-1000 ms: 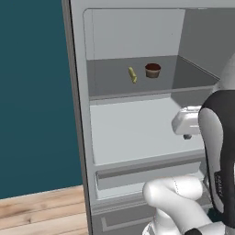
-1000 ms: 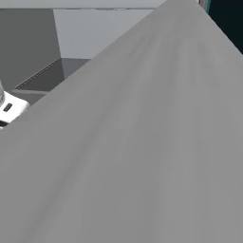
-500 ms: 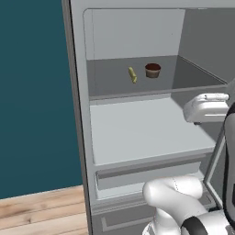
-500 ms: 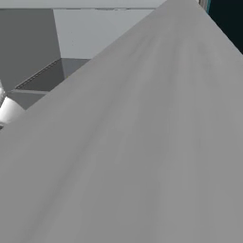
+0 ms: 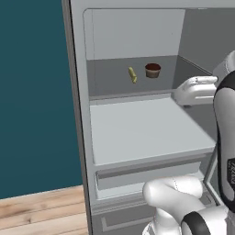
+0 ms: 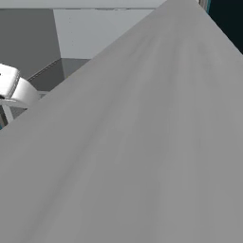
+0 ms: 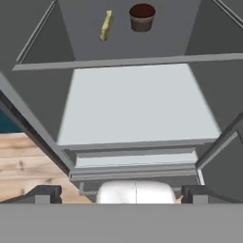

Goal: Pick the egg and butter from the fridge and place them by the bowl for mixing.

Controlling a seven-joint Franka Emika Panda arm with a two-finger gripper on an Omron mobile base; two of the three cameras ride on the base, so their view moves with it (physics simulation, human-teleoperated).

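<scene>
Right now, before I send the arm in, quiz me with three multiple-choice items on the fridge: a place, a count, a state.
1. Where does the thin pale yellow butter stick lie?
A. upper shelf
B. drawer
C. floor

2. How many things sit on that shelf of the tall grey fridge?
A. one
B. two
C. four

3. The two-finger gripper is:
A. shut on the butter
B. open, empty
C. shut on the cup

Answers: 1 A, it lies beside the brown cup-shaped item; 2 B, stick and cup alone; 3 B, fingertips stand wide apart.

Inside the fridge [image 5: 137,137], the butter [image 5: 132,75] lies on the upper shelf [image 5: 114,82], the cup [image 5: 153,70] near at its 3 o'clock (both toward the back); my tool [image 7: 121,193] hangs before the upper shelf.
</scene>
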